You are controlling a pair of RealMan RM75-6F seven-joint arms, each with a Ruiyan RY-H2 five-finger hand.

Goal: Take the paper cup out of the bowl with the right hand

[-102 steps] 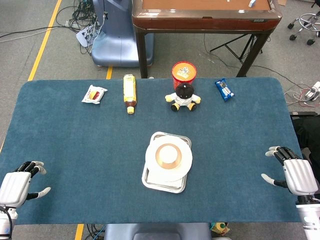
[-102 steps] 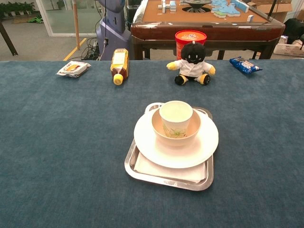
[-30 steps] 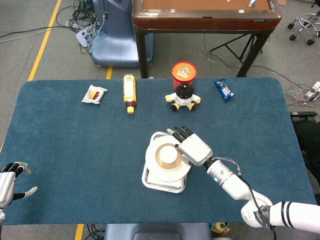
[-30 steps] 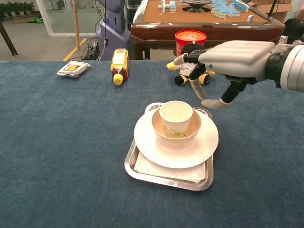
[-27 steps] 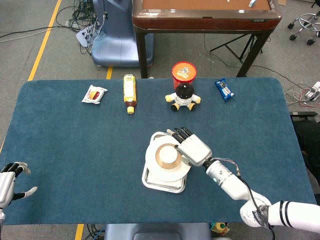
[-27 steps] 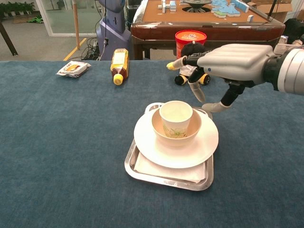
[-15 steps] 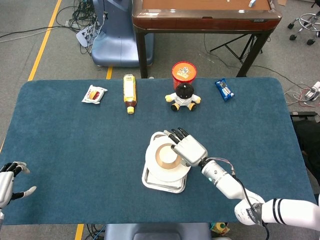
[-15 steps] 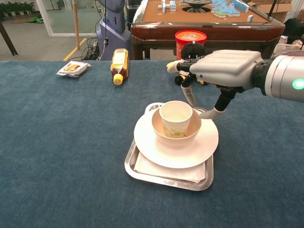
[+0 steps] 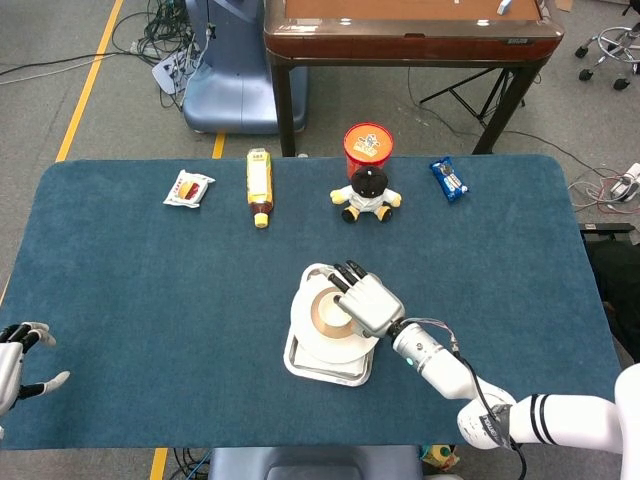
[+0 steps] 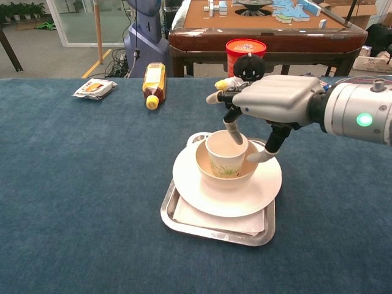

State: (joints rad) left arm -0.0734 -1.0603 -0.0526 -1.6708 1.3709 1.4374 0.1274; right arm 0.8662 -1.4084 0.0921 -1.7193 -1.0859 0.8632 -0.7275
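- left hand (image 9: pixel 15 362) at the near-left table edge, fingers spread, holding nothing; sits a bit further left in frame than 3.4 s ago, barely moved in the last second.
- metal tray (image 10: pixel 184 223) near centre of the blue table (image 10: pixel 73 184), white plate (image 10: pixel 269 177) stacked on it, bowl (image 10: pixel 251 166) on the plate. none of these shifted.
- paper cup (image 10: pixel 224 160) upright inside the bowl, same spot as before, not lifted.
- right hand (image 10: pixel 269 101) was beside the plate on the right 1 s ago; now it is over the cup, lower and further left. in the head view the right hand (image 9: pixel 367 300) covers the right part of the cup rim.
- fingers (image 10: pixel 233 132) apart and curved down, one tip at the far side of the cup rim, thumb down at the bowl's right side. contact with the cup: cannot tell. no closed grasp visible.
- further back, unmoved: plush toy (image 10: pixel 247 73) partly hidden behind the hand in the chest view, red tub (image 9: pixel 367 143) behind it.
- far row: yellow bottle (image 9: pixel 259 185) lying on its side, snack packet (image 9: pixel 188 187) to its left, blue wrapper (image 9: pixel 449 179) at far right.
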